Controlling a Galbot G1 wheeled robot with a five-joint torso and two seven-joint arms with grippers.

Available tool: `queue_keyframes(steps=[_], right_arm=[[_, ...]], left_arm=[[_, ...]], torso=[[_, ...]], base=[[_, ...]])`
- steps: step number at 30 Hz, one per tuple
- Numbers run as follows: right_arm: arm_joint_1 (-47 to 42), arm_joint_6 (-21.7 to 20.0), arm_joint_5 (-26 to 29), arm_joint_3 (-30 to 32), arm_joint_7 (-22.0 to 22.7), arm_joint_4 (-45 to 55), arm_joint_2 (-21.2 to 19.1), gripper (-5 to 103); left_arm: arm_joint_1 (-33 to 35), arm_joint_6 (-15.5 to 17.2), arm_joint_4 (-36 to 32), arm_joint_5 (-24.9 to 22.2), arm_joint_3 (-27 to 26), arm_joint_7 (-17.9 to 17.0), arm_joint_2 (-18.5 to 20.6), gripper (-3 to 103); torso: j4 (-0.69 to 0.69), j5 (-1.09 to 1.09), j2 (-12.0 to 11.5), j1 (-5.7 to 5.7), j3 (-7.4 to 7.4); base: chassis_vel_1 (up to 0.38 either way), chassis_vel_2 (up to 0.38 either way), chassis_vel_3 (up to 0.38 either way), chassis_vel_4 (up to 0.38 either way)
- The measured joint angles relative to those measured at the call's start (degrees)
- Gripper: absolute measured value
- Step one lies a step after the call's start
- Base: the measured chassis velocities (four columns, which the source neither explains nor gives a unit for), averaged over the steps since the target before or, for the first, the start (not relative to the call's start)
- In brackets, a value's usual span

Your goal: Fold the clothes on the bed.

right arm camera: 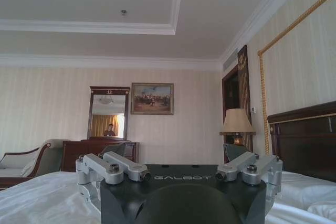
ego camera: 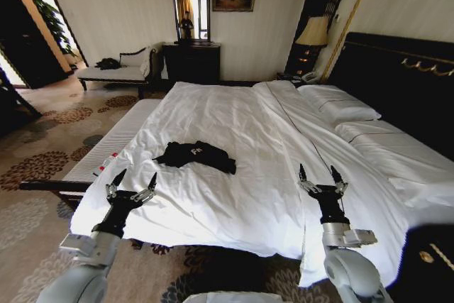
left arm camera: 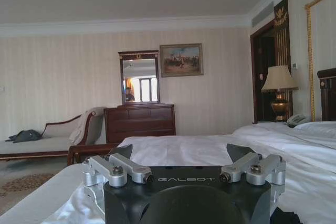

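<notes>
Black end effector (left arm camera: 185, 157) marked GALBOT, silver screwed linkages, grey arms.

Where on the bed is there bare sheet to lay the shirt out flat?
Bare sheet lies between the black T-shirt and the pillows, and between the open left gripper and open right gripper at the bed's near side. The pillow side is crowded.

Patterned carpet (ego camera: 50, 154), dark dresser (ego camera: 191, 63), unlit lamp (ego camera: 313, 32).

Matt black cloth T-shirt (ego camera: 195, 155) on smooth white cloth bed (ego camera: 234, 196) w/ glossy dark wood headboard (ego camera: 397, 69)
</notes>
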Motion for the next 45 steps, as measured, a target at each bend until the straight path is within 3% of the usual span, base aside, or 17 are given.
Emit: queue_keyframes(steps=[45], right_arm=[[1.14, 0.83, -0.46, -0.42, 0.15, -1.42, 0.26, 100]], left_arm=[[0.14, -0.4, 0.19, 0.94, 0.02, -0.18, -1.09, 100]], torso=[[0.0, 0.0, 0.0, 0.0, 0.0]], base=[[0.0, 0.0, 0.0, 0.0]])
